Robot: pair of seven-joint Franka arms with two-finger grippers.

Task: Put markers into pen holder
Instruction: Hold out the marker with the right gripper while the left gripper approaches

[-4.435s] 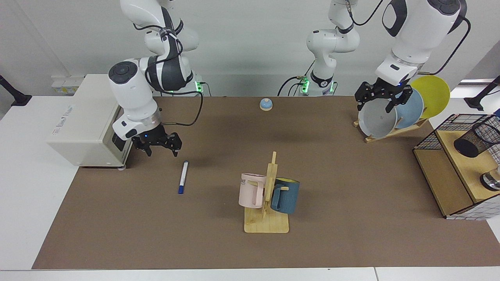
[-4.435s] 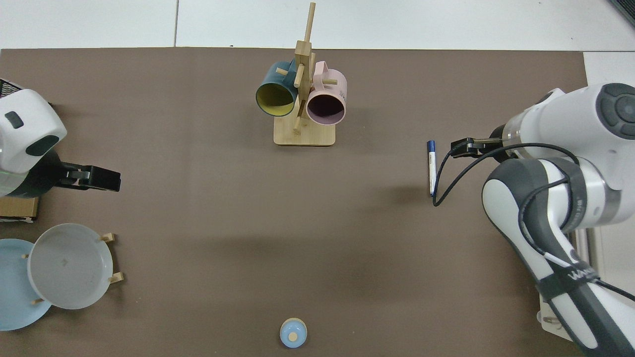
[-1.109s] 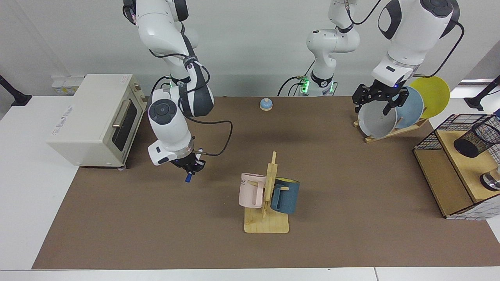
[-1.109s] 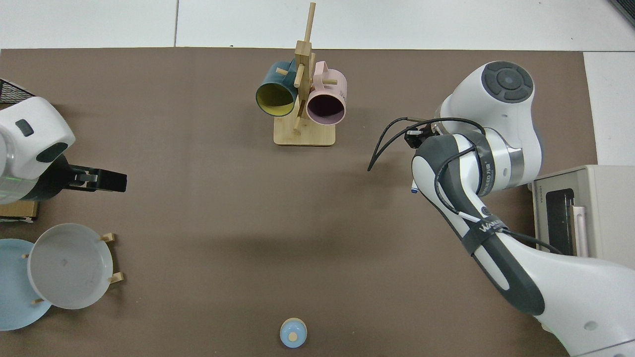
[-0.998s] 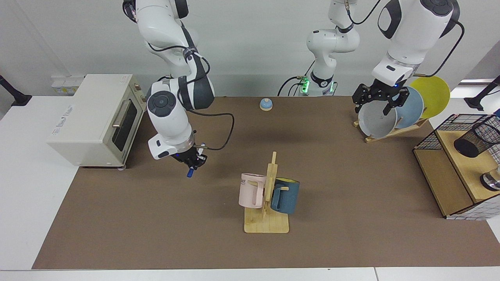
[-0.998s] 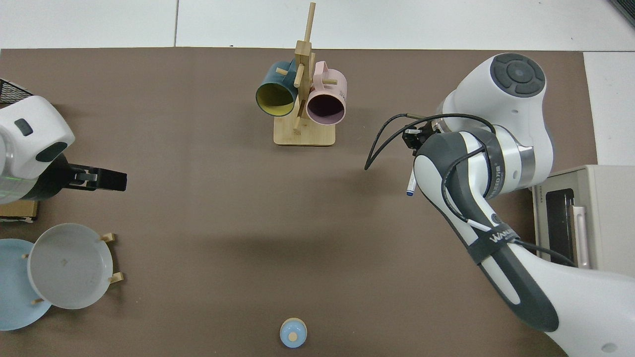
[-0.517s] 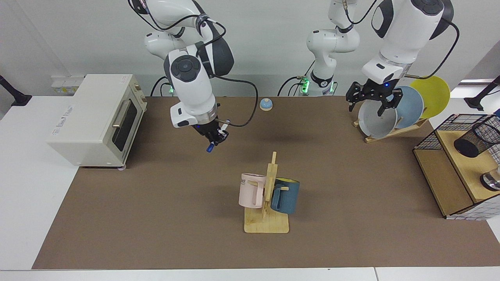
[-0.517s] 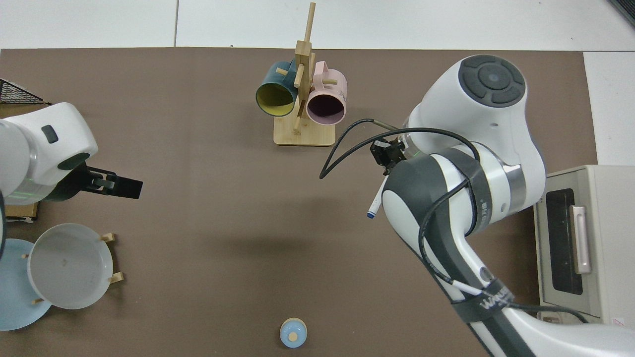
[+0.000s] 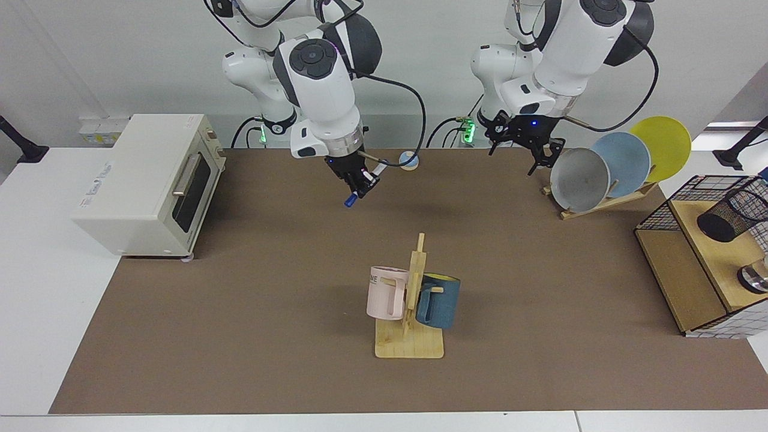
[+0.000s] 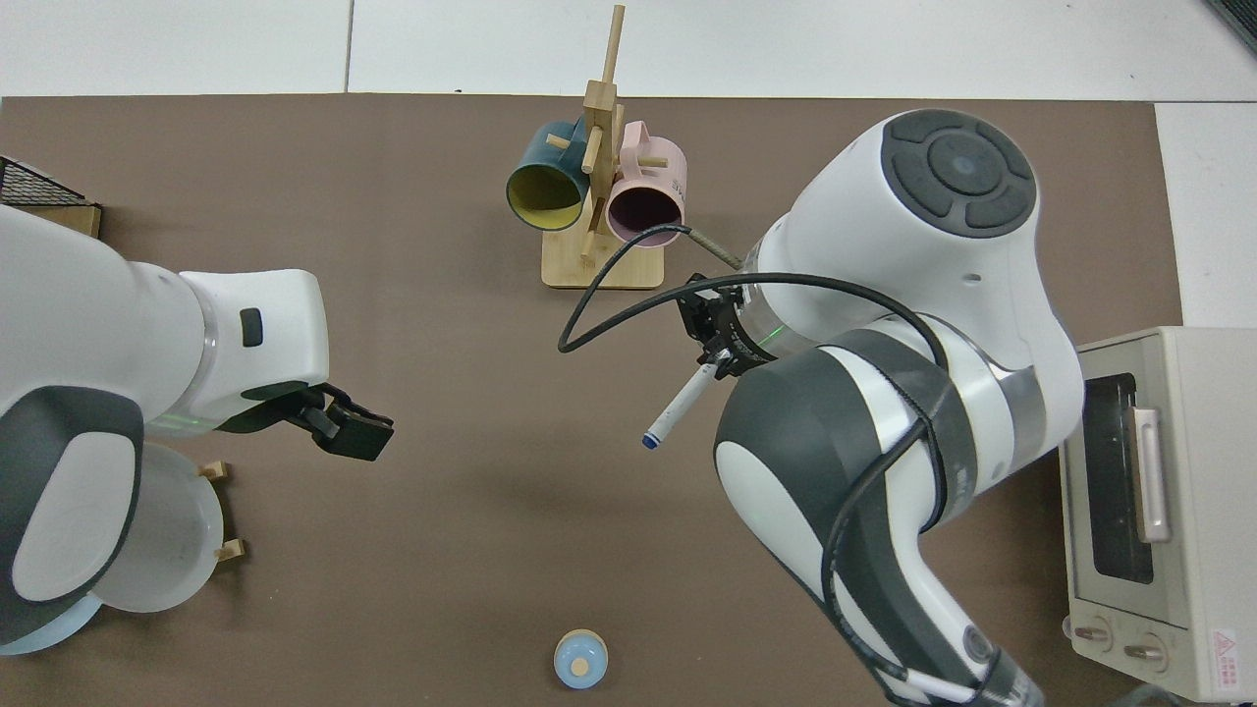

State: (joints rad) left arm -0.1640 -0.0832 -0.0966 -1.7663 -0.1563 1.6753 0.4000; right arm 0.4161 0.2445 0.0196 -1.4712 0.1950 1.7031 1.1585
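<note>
My right gripper [image 9: 359,183] hangs over the back middle of the brown mat, shut on the white marker [image 9: 362,186]. The marker slants down, its blue cap pointing at the mat. From above, the marker [image 10: 678,405] sticks out of the right gripper [image 10: 714,346] toward the table's centre. My left gripper [image 9: 528,147] is open and holds nothing, in the air just left of the plate rack; in the top view the left gripper [image 10: 346,430] is over bare mat. The black mesh pen holder [image 9: 731,215] lies tilted inside the wire basket at the far right, well away from both grippers.
A wooden mug rack [image 9: 410,324] with a pink and a blue mug stands at mid-table. A plate rack holds a grey plate [image 9: 579,180] and others at the back right. A toaster oven [image 9: 144,180] sits left, a small blue bell [image 9: 408,160] at the back. The wire basket [image 9: 663,219] also holds a shiny metal object [image 9: 755,279].
The right gripper took the marker off the mat, lifted it and carried it toward the back middle. The left gripper left the plate rack and swung toward the centre.
</note>
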